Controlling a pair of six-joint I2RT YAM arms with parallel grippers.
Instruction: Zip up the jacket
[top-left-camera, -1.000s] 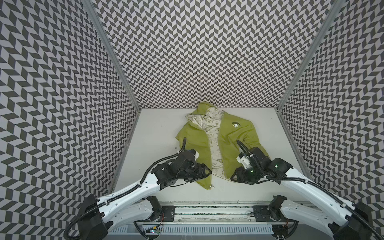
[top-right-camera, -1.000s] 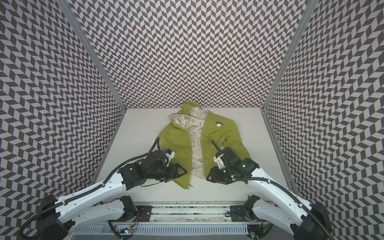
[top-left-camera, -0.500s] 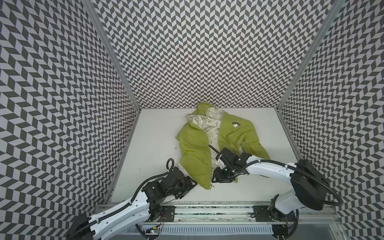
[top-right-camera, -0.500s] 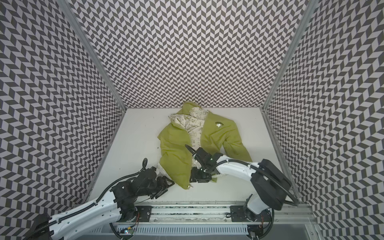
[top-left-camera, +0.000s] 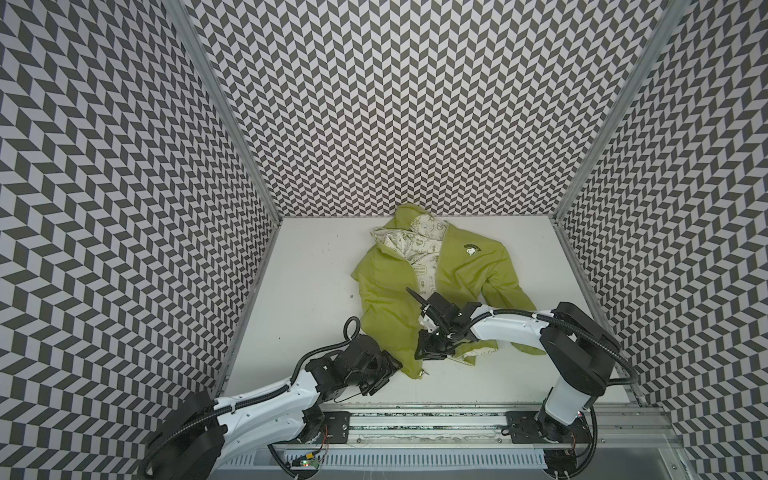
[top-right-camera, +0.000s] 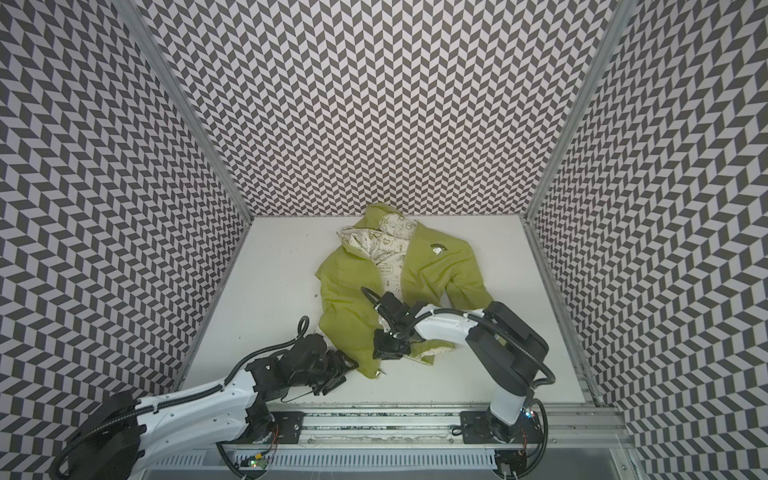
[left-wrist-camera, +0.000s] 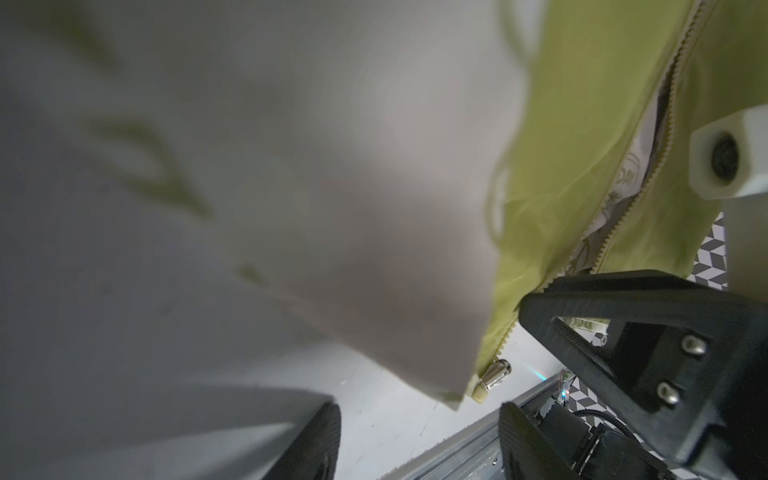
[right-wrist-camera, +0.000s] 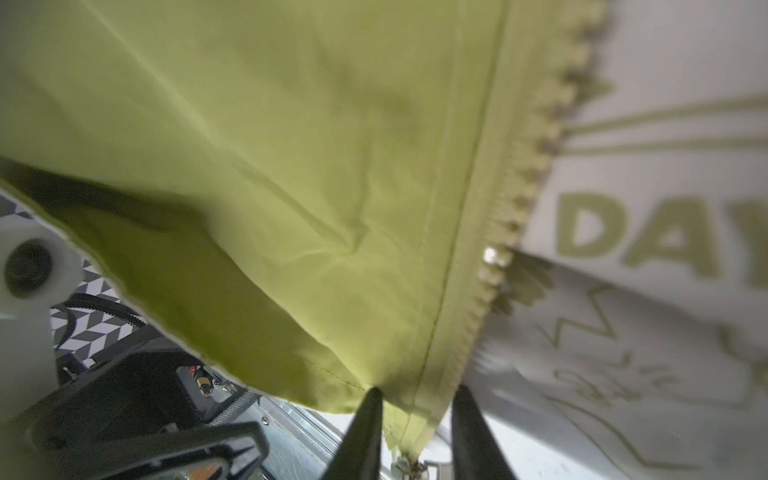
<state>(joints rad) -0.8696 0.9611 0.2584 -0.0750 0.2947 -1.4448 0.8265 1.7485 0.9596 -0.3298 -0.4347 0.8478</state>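
Two arms reach in from the near rail (top-left-camera: 415, 419). Nearest, the left gripper (top-left-camera: 388, 374) lies low over the white table (top-left-camera: 316, 270), jaws spread with nothing between them. It is just left of the near corner of the jacket (top-left-camera: 386, 299). In its wrist view the silver zipper pull (left-wrist-camera: 494, 373) hangs at that corner, just beyond the fingertips. Slightly farther and to the right, the right gripper (top-left-camera: 424, 355) sits at the jacket's near hem. Its narrow jaws straddle the toothed zipper edge (right-wrist-camera: 511, 232), but I cannot tell whether they truly pinch it. The jacket lies mid-table with its front parted and cream lining (top-left-camera: 428, 266) showing. The chest logo (top-left-camera: 471, 249) is on the right panel, and the hood (top-left-camera: 411, 224) rests against the far wall (top-left-camera: 415, 104).
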